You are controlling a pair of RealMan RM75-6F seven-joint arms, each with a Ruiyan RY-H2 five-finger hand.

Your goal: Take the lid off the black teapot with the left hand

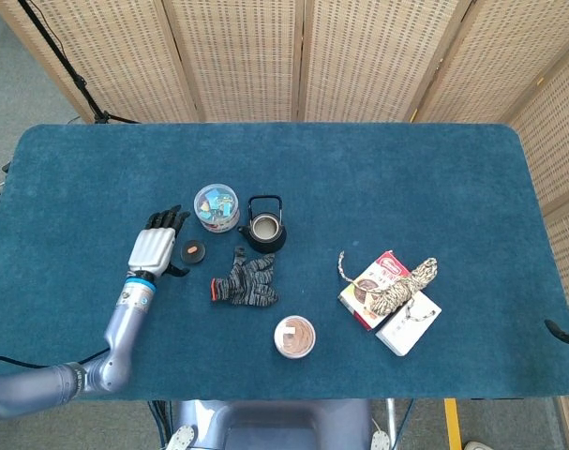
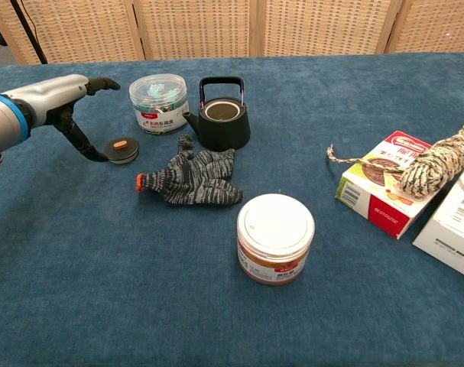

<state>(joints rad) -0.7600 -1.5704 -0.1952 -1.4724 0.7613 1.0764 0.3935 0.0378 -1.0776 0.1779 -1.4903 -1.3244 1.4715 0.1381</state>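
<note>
The black teapot [image 1: 264, 228] [image 2: 222, 118] stands uncovered near the table's middle, handle up, its inside showing. Its black lid [image 1: 193, 250] [image 2: 123, 149], with an orange knob, lies flat on the blue cloth left of the pot. My left hand [image 1: 157, 246] [image 2: 69, 99] hovers just left of the lid with its fingers spread and nothing in them; the thumb reaches down beside the lid's left edge. My right hand just shows at the right edge of the head view.
A clear tub of small items [image 1: 217, 207] [image 2: 158, 102] stands behind the lid. A grey knit glove [image 1: 246, 280] [image 2: 192, 177] lies in front of the pot. A white-lidded jar [image 2: 275, 238], red box [image 2: 383, 182], rope bundle [image 2: 436, 167] and white box [image 2: 450, 225] sit to the right.
</note>
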